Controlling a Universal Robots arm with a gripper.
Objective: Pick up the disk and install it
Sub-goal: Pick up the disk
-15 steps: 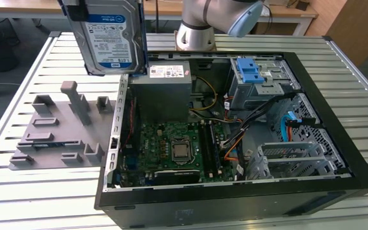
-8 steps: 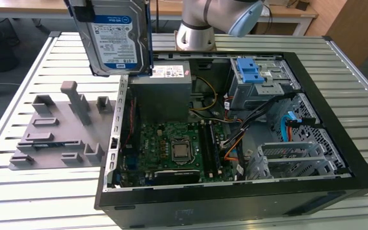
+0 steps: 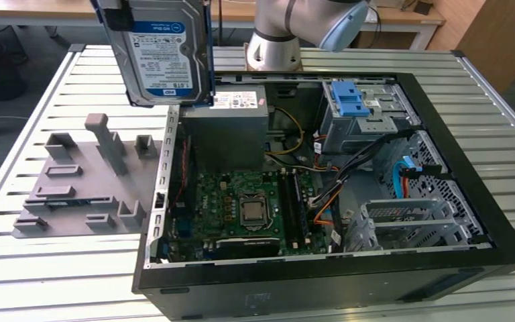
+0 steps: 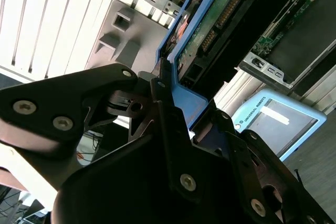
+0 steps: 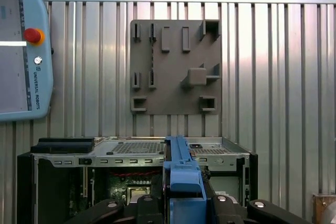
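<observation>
The disk (image 3: pixel 163 57), a silver hard drive with a white-and-blue label and a blue carrier frame, hangs upright in the air. It is above the open computer case's wall on the exterior view's left, near the back. My gripper (image 5: pixel 182 199) is shut on it, with its black fingers (image 5: pixel 223 203) clamping the blue carrier frame (image 5: pixel 181 169) from both sides. In the second wrist view the disk's blue edge (image 4: pixel 195 103) runs between the black finger links, and its circuit-board underside (image 4: pixel 220 11) shows beyond.
The open computer case (image 3: pixel 472 201) lies on a slatted metal table (image 3: pixel 78 268), with the motherboard (image 3: pixel 249 208), a grey power-supply box (image 3: pixel 226 127) and a drive cage with a blue latch (image 3: pixel 351 100) inside. A grey fixture plate (image 3: pixel 78 181) lies beside it. A teach pendant (image 5: pixel 21 51) rests on the table.
</observation>
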